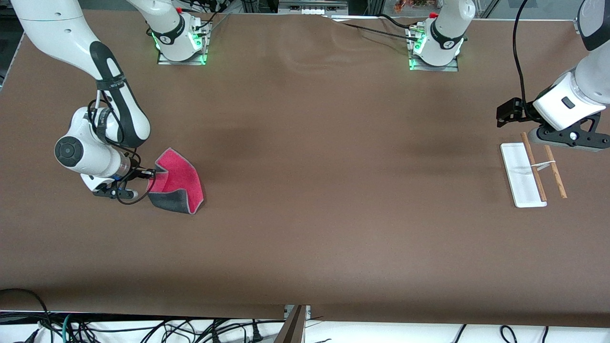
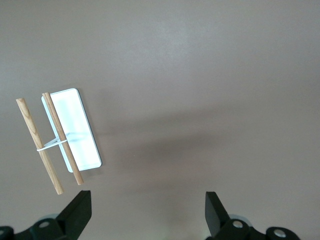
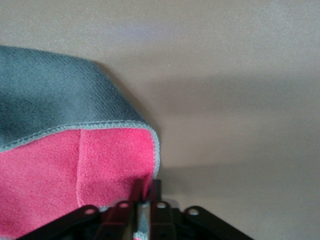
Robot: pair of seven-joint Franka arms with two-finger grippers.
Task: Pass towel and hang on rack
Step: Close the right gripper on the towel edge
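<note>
The towel lies rumpled on the table toward the right arm's end, pink side up with a dark grey flap folded over its nearer part. My right gripper is low at the towel's edge, shut on that edge; the right wrist view shows the towel with its stitched rim pinched between the closed fingers. The rack sits toward the left arm's end: white base, two wooden rods, a thin white crosspiece. My left gripper hovers beside the rack, open and empty, its fingers wide apart.
The brown table stretches bare between the towel and the rack. The two arm bases stand along the table's edge farthest from the front camera. Cables hang below the nearest edge.
</note>
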